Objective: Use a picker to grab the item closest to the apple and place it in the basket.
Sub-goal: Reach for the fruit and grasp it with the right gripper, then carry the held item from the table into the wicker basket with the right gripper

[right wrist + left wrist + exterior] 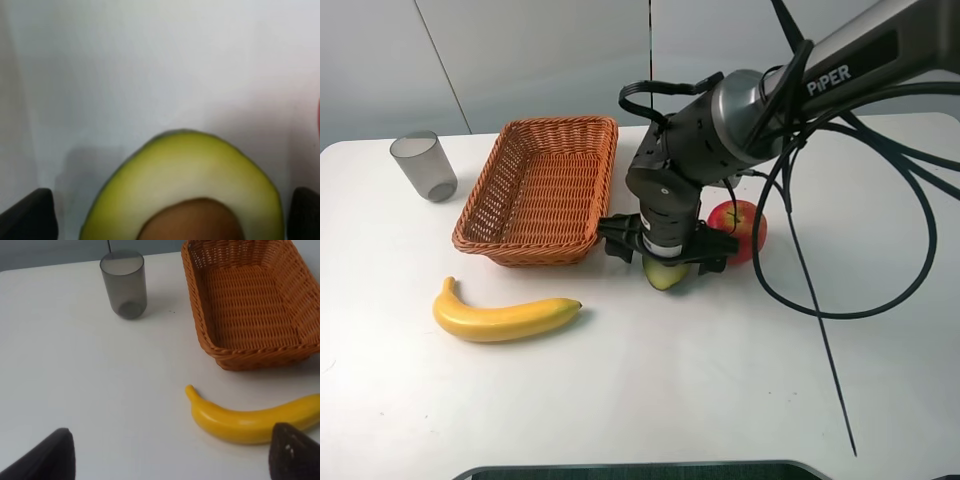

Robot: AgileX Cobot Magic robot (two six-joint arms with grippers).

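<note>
A halved avocado (665, 274) with a brown pit lies on the white table just left of the red apple (740, 228). My right gripper (667, 262) reaches straight down over the avocado, its black fingers spread to either side of it. In the right wrist view the avocado (185, 185) fills the space between the two fingertips (25, 217), with gaps on both sides, so the right gripper (165, 215) is open. The wicker basket (480, 215) stands left of the gripper and holds nothing. My left gripper (172, 457) hangs open above bare table near the banana (250, 420).
A yellow banana (505, 318) lies in front of the basket. A grey translucent cup (423, 165) stands at the back left. Black cables (800, 260) from the right arm loop over the table right of the apple.
</note>
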